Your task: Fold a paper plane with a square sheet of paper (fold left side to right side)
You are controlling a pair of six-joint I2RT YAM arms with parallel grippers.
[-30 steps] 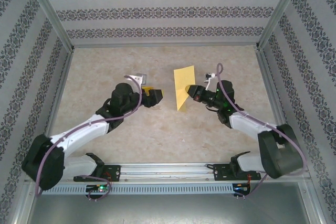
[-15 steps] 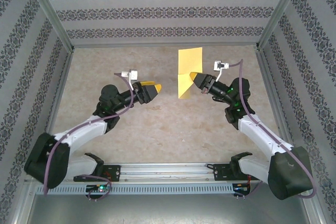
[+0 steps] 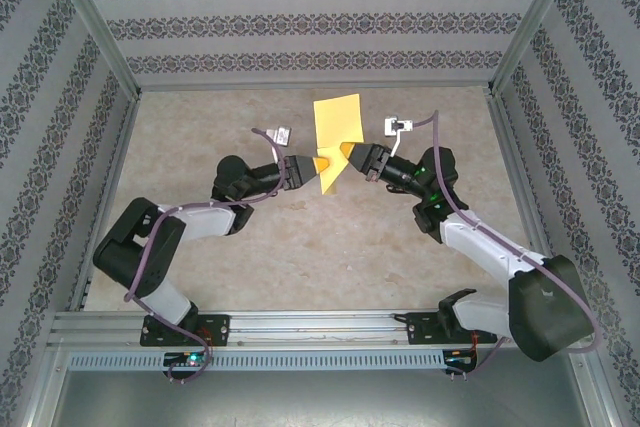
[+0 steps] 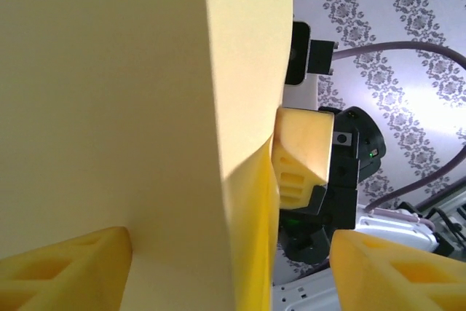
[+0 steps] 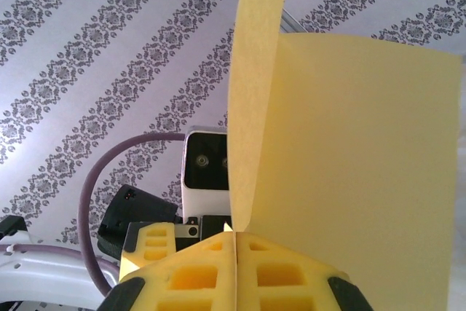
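Observation:
The square sheet of paper [image 3: 338, 122] is yellow, partly folded and held up off the table near the middle back. My right gripper [image 3: 347, 153] is shut on its lower right edge; in the right wrist view the fingertips [image 5: 234, 234] pinch the crease and the sheet of paper [image 5: 364, 151] rises from them in two flaps. My left gripper [image 3: 322, 165] meets it from the left. In the left wrist view the paper [image 4: 131, 107] stands between the open left gripper [image 4: 229, 253], close to the left finger [image 4: 65, 267]. The right finger [image 4: 400, 267] stands apart from it.
The beige table [image 3: 300, 247] is boxed in by patterned walls and metal frame posts [image 3: 95, 22]. A metal rail [image 3: 320, 322] carrying both arm bases runs along the near edge. The left wrist's camera housing [image 5: 207, 165] sits just behind the held paper.
The left arm swung right and reached the paper, its jaws now either side of the lower part. The right gripper carried the sheet up and leftward, still shut on it.

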